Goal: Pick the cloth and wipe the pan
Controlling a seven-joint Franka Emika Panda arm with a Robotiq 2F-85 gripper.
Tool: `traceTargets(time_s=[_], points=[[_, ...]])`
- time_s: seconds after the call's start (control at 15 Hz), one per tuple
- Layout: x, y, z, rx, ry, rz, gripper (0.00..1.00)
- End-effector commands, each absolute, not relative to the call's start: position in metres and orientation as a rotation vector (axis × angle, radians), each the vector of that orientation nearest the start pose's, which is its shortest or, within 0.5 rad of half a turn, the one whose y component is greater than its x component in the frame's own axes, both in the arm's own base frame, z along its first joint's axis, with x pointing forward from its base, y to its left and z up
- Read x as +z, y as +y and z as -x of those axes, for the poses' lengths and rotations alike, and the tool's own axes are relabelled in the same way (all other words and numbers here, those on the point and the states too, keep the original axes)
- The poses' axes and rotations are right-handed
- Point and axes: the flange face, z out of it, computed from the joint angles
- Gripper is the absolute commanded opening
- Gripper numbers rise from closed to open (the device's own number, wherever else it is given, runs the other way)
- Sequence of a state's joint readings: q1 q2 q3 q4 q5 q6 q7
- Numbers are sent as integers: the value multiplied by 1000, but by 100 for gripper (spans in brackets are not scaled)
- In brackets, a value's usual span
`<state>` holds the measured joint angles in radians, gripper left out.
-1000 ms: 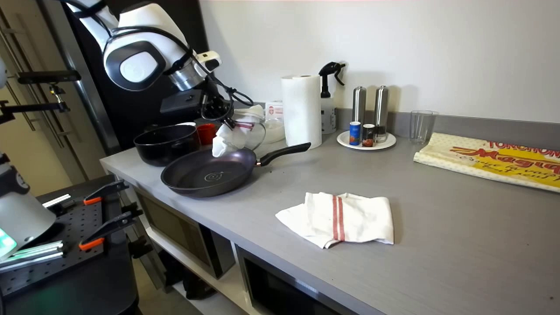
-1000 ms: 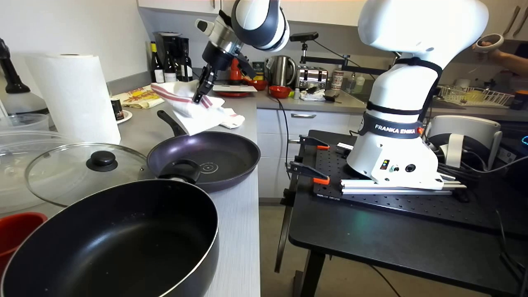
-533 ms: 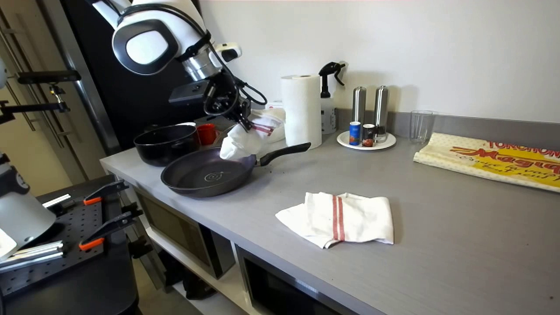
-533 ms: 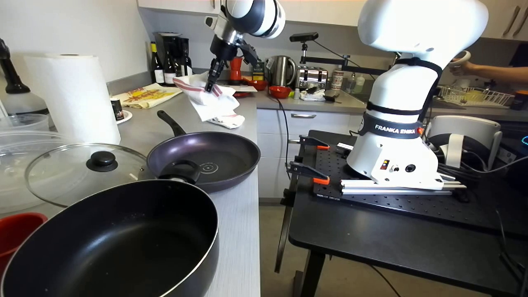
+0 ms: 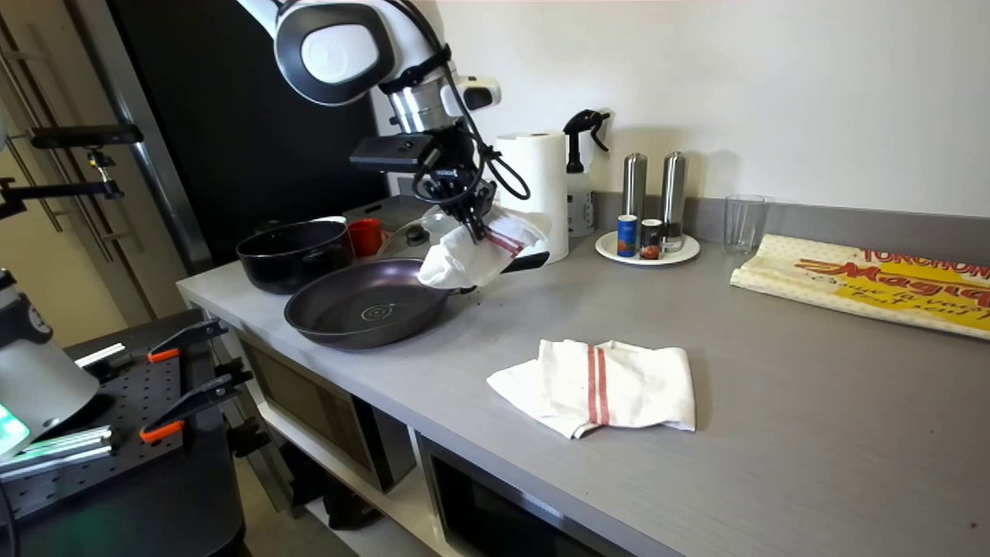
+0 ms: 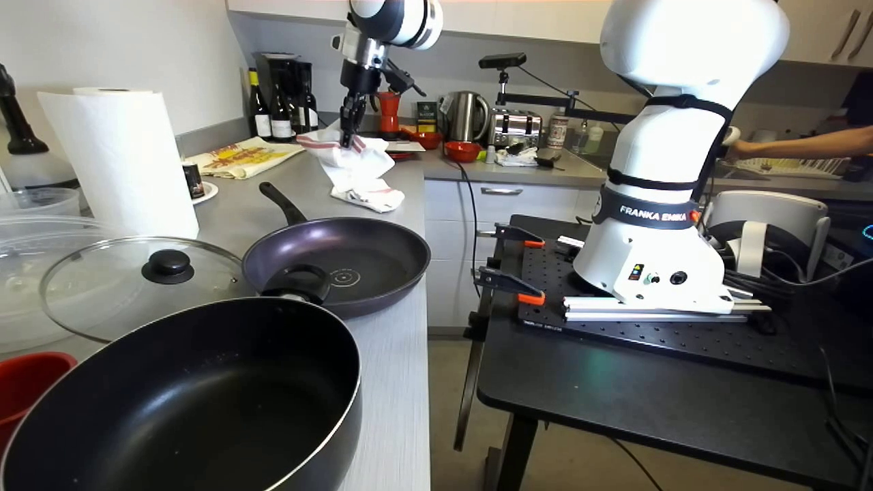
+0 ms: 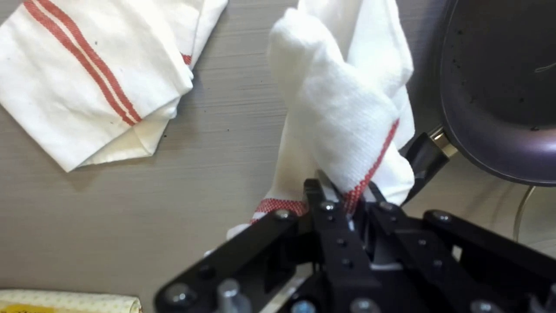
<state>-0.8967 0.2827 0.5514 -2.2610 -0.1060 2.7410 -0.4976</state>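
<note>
While the gripper (image 7: pixel 343 195) clenches a bunched part of it between its fingers, the cloth (image 7: pixel 339 108) hangs over the counter (image 5: pixel 773 433) near the handle (image 6: pixel 281 202) of the pan (image 5: pixel 363 298): white, soft-looking and crumpled, crossed by red stripes. By the counter's front edge stands the pan itself, round, shallow and dark with a purplish sheen, dark specks (image 7: pixel 534 128) dotting its inside.

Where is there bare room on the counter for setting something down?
Bare counter lies between the folded towel and the yellow fabric, and between that towel and the plate. It is crowded around the pan: pot, lid and paper roll, with the gripper holding the cloth nearby.
</note>
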Motion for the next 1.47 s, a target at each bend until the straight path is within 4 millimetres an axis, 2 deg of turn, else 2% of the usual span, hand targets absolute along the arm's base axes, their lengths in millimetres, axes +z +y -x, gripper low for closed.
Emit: traceTargets(time_s=[0.0, 0.33, 0.6, 0.8, 1.13, 1.4], points=[[244, -195, -586, -284, -278, 3101, 3], [199, -197, -645, -179, -221, 3097, 3], [176, -206, -674, -118, -175, 3092, 3], [158, -206, -686, -71, -178, 3080, 3], [123, -194, -691, 6, -212, 3075, 3], [113, -191, -691, 14, -224, 3084, 3]])
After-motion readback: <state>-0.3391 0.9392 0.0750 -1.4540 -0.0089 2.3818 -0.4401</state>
